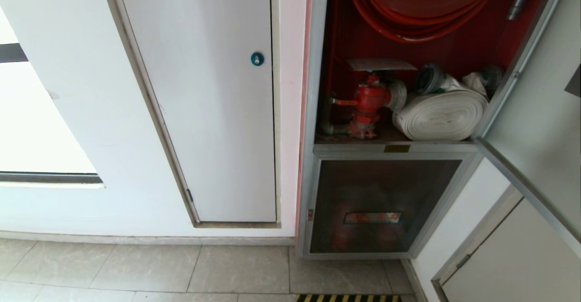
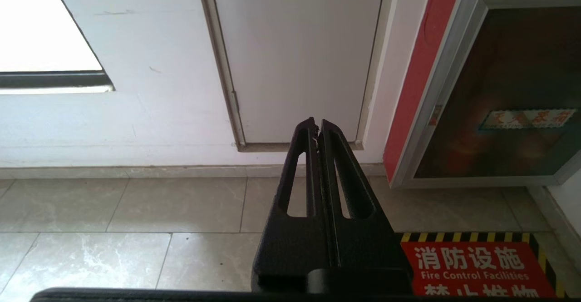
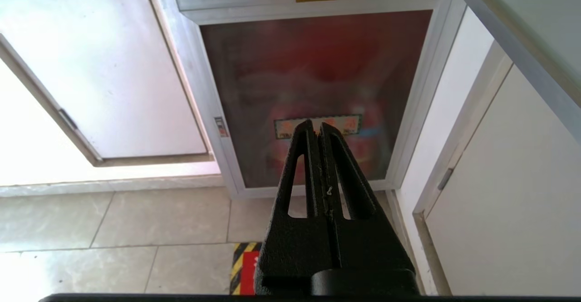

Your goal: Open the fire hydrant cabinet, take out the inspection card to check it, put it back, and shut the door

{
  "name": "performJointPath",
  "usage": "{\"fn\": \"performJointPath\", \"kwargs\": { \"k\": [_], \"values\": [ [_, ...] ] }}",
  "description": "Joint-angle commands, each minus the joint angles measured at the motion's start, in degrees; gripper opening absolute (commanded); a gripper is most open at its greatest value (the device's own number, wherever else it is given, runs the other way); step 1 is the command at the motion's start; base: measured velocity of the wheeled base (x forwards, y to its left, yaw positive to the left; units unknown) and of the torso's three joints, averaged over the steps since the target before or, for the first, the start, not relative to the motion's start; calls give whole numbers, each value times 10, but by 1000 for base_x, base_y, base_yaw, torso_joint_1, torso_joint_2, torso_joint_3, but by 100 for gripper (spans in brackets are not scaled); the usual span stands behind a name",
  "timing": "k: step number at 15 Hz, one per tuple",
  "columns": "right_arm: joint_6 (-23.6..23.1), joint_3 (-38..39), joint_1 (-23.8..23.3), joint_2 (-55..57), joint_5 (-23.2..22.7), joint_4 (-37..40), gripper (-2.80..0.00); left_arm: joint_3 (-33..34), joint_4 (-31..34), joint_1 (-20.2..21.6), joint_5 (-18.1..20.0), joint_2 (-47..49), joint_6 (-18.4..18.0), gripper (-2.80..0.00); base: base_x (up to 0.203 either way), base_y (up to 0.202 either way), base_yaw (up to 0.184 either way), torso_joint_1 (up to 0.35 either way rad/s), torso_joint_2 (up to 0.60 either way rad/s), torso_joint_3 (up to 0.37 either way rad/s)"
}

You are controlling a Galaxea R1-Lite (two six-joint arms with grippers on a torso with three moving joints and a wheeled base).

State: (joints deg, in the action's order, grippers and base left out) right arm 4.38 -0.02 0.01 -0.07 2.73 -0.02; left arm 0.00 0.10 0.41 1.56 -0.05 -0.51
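Nearest, both arms hang low over the tiled floor (image 2: 136, 202): left gripper (image 2: 316, 125) and right gripper (image 3: 316, 127) each have fingers pressed together, empty. Beyond, the fire hydrant cabinet (image 1: 313, 111) stands upright, long axis vertical, opening facing the room. Its door (image 1: 535, 125) is swung out rightward. Inside lie a red valve (image 1: 370, 100) and rolled white hose (image 1: 442, 116).

Place was corridor of public or office building. Evidence: fire hydrant cabinet (image 1: 317, 111) recessed in white wall, red hose reel (image 1: 422, 7) and rolled white hose (image 1: 442, 116) inside; white service door (image 1: 213, 97) left; tiled floor (image 1: 136, 270); red "Fire Control Facilities" floor marking (image 2: 476, 270) near cabinet.
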Motion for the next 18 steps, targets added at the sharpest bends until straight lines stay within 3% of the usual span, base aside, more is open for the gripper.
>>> {"fn": "performJointPath", "kwargs": {
  "k": [1, 7, 14, 18],
  "values": [
    [0, -1, 0, 1, 3, 0, -280, 0, 0, 0, 0, 0, 0, -280, 0, 0, 0, 0, 0, 0],
    [0, -42, 0, 3, 16, 23, -280, 0, 0, 0, 0, 0, 0, -280, 0, 0, 0, 0, 0, 0],
    [-3, -153, 0, 99, 108, 48, -280, 0, 0, 0, 0, 0, 0, -280, 0, 0, 0, 0, 0, 0],
    [-3, -239, 0, 174, 189, 44, -280, 0, 0, 0, 0, 0, 0, -280, 0, 0, 0, 0, 0, 0]
  ]
}}
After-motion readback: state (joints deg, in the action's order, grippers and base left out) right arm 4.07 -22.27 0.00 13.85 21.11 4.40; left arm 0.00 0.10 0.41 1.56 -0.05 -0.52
